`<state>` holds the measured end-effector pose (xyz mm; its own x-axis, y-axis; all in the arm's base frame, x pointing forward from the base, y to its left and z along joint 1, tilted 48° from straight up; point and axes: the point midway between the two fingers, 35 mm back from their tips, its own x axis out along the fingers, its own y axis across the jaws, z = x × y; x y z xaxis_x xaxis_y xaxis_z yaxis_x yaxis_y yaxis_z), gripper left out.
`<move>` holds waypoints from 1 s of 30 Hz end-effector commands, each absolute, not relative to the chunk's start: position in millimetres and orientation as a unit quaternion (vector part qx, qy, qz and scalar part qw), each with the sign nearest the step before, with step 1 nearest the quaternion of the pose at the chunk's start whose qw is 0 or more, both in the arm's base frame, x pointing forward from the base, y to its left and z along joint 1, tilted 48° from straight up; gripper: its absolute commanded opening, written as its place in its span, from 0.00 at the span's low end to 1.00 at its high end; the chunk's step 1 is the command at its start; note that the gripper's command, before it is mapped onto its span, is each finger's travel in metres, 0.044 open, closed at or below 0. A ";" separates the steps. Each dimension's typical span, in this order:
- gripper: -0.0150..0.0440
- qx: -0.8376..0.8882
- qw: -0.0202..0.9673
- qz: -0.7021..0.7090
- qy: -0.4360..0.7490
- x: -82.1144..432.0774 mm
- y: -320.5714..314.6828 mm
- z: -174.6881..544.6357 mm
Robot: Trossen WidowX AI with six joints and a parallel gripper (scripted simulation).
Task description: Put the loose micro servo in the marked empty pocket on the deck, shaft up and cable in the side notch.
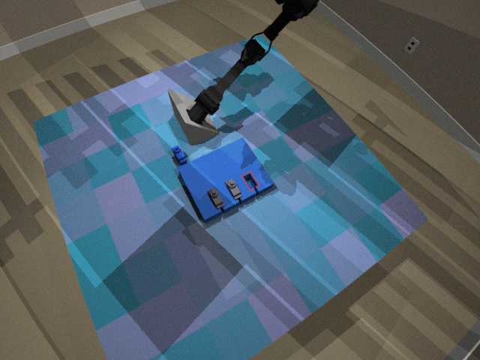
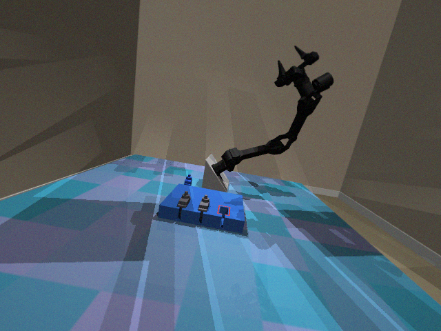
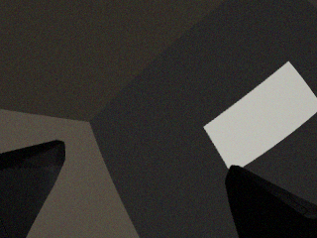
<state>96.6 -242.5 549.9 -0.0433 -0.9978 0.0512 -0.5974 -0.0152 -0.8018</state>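
Note:
The loose micro servo [image 1: 178, 154] [image 2: 187, 179] is blue and stands on the mat just off a corner of the blue deck [image 1: 217, 163] [image 2: 213, 194], its shaft side seeming to face up. Its cable cannot be made out. The empty pocket [image 1: 250, 181] [image 2: 223, 210] has a red outline near the deck's edge, with a notch running out to the side wall. My gripper [image 2: 286, 53] [image 3: 147, 165] is open and empty, high above the mat and far from servo and deck, its fingers pointing up. The top view does not show its fingers.
Two grey servos [image 1: 215, 198] [image 1: 232, 189] [image 2: 184, 200] [image 2: 204, 203] sit in the deck in a row with the pocket, cables over the edge. The arm's grey wedge-shaped base [image 1: 201, 135] [image 2: 212, 178] stands behind the deck, close to the loose servo. Walls surround the patterned mat [image 1: 329, 217] [image 2: 284, 285].

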 end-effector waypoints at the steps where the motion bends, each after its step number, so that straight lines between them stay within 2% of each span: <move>1: 0.98 -0.626 0.294 -0.338 0.638 97.6 -243.4 548.8; 2: 1.00 -0.627 0.295 -0.336 0.638 99.0 -244.6 547.3; 10: 1.00 -0.639 0.320 -0.281 0.641 135.0 -272.0 508.4; 30: 1.00 -0.617 0.437 -0.082 0.649 218.2 -327.6 338.4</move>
<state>208.5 -321.9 372.3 0.1366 -0.9124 -0.3858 -0.7173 0.1775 -0.6737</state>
